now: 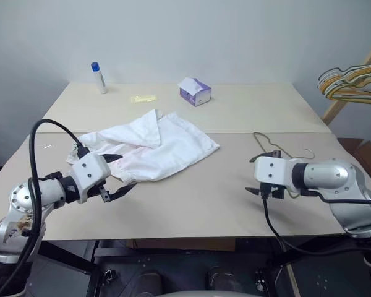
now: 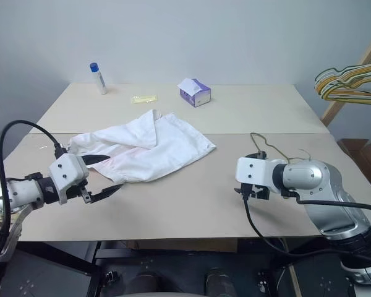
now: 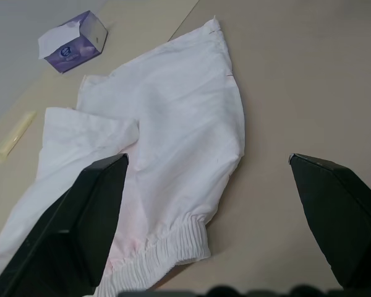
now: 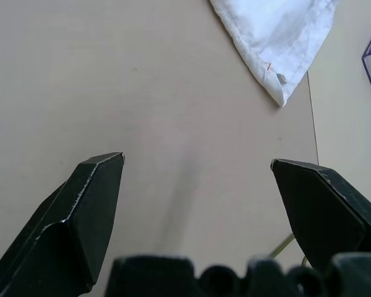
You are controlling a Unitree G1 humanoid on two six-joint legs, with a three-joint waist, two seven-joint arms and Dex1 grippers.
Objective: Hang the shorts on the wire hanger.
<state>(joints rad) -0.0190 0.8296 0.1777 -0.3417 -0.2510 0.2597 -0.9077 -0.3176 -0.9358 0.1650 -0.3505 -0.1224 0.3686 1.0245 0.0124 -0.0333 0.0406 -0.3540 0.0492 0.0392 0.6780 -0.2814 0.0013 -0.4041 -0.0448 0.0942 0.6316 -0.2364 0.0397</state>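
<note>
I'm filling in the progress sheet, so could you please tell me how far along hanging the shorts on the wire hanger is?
Nothing looks done yet. The shorts lie crumpled flat on the table, and the wire hanger lies apart from them, beside the right gripper. In hand: nothing; the left gripper hovers at the shorts' waistband end, both with jaws open and empty. Left: grasping both items and putting the shorts on the hanger.

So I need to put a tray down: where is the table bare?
Bare: the near strip of table between the left gripper and right gripper, and the far right corner past the tissue box. Crowded: the shorts centre-left, the wire hanger by the right gripper.
</note>
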